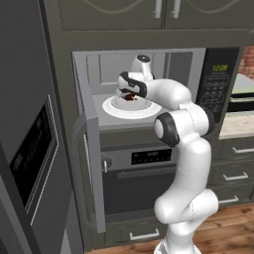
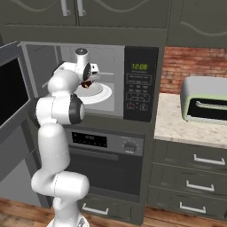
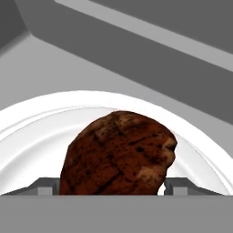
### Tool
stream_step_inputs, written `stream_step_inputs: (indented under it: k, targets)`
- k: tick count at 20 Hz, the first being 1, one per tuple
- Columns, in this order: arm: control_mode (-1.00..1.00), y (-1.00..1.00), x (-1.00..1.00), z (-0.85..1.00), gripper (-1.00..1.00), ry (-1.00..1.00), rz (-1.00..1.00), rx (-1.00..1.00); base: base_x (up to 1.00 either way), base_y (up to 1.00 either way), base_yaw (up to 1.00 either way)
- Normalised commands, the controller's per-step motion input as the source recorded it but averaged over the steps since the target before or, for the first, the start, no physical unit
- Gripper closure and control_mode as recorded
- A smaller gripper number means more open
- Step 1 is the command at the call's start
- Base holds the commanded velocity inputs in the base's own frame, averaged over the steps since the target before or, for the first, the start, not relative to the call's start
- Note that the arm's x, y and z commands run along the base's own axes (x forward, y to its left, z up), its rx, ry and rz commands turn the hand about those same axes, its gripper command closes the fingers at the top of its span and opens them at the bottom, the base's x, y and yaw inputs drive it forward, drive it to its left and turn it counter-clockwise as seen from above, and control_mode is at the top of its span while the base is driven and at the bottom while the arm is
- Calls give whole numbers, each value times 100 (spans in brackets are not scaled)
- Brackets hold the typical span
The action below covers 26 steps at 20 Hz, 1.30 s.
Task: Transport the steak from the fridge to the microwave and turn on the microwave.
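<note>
So we're parked right in front of the microwave, which is our landmark here. To its left there's the fridge, a big grey slab filling that side of the left base view. Directly under the microwave sits the oven with its dark window and a knob, and to the right of the microwave we've got a stone bench with a small pale green toaster oven on it, brick wall behind.

The microwave door is swung wide open to the left, and the keypad panel on the right edge shows green digits. Our arm reaches up and into the grey cavity.

Inside, the white turntable lies flat on the cavity floor. The hand is over the turntable, pinching the steak between its two fingers, one on each side of the meat. From the hand view the steak sits right in front of the turntable; we can't tell if it's touching the plate or held just above it.
</note>
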Motion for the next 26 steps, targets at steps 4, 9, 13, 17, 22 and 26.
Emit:
stream_step_inputs:
  k: [4,9,13,17,22,26]
  targets:
    - [-100,0,-8,-21,-100,0,0,0,0,0,0]
    - [-100,0,-6,-7,-100,0,0,0,0,0,0]
    - [-100,0,-7,0,-100,0,0,3,0,0,0]
    - [-100,0,-15,0,-100,0,0,5,0,0,0]
    - [-100,0,-25,0,-100,-1,0,7,0,0,0]
    - [-100,0,-29,1,-100,-11,0,8,0,0,0]
